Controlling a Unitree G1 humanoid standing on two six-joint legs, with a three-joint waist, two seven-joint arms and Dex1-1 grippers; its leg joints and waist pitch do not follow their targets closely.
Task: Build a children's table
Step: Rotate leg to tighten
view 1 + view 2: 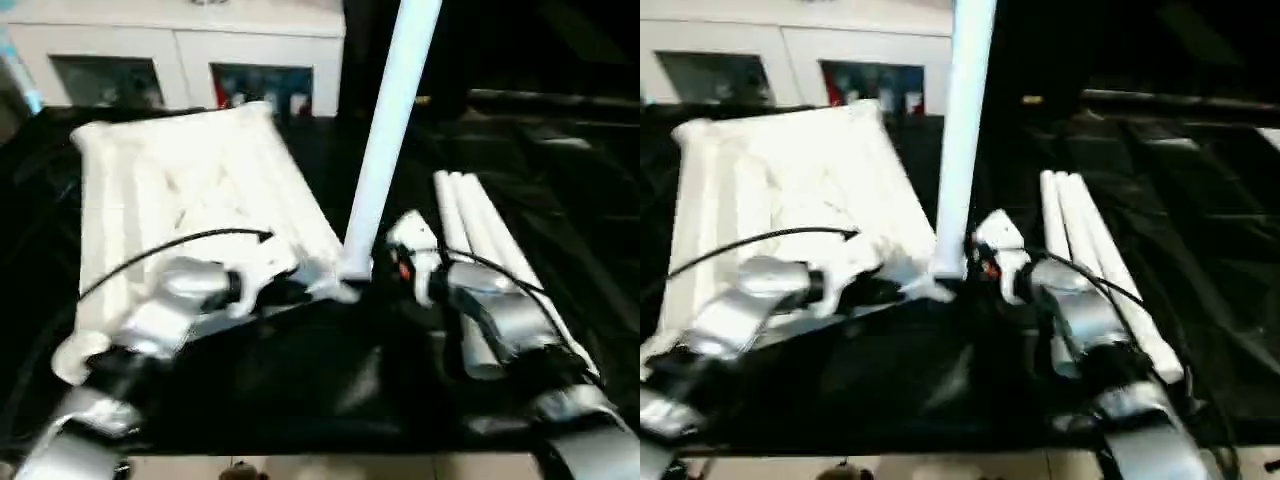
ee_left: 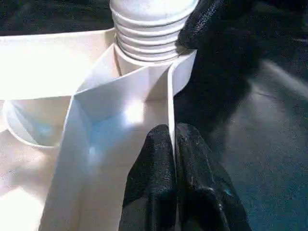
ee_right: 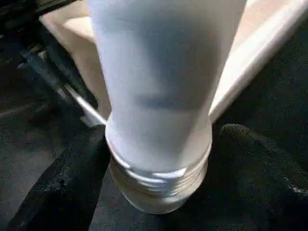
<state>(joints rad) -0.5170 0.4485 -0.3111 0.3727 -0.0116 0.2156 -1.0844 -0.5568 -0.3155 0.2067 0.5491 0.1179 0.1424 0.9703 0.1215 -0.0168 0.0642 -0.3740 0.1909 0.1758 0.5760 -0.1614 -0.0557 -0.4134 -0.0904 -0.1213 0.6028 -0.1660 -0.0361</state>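
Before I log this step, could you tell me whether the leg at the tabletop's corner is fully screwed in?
Not fully. The leg stands nearly upright at the tabletop corner socket, but its threads remain exposed above the socket.

Upright leg [image 1: 962, 140] at tabletop [image 1: 790, 190] corner, spare legs [image 1: 1090, 250] beside

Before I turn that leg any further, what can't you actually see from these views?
- Upright leg: top cut off by the head views' upper edge.
- Its threaded end: depth in the corner socket hidden by the tabletop wall, left wrist view.
- Spare legs: near ends covered by the right forearm.
- Right end effector: whether its fingers touch the leg.
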